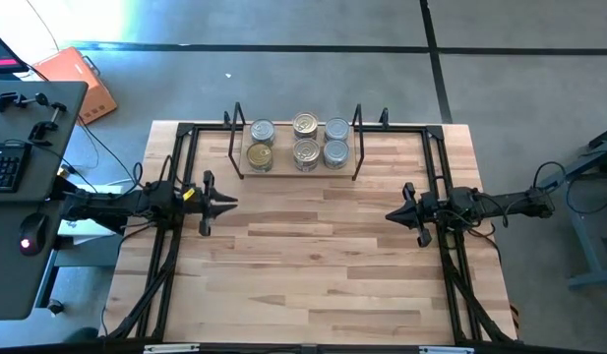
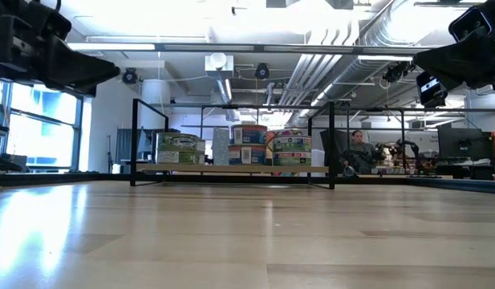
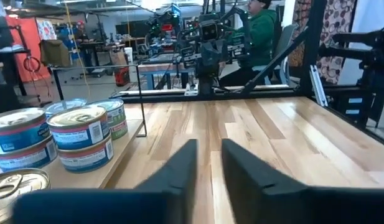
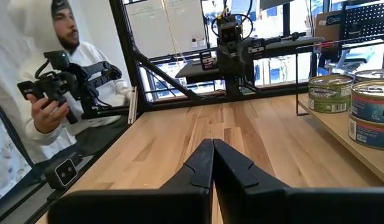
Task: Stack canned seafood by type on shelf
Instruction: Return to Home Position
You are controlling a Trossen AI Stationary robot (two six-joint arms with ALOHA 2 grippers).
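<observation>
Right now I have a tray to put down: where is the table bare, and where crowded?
Bare: the table strip between the left claw and right claw, and everything from there to the near edge. Crowded: the shelf at the far edge, filled with cans.

high: overhead, straight down on whole table (image 1: pixel 313 265) | low: tabletop height at near edge, level toward far shelf (image 2: pixel 231 169) and room | left wrist: close behind left end effector (image 3: pixel 208 146), facing right arm (image 3: pixel 207 46) | right wrist: behind right end effector (image 4: pixel 212 148), facing left arm (image 4: pixel 232 37) | shared: shelf in all four, table middle in both wrists
</observation>
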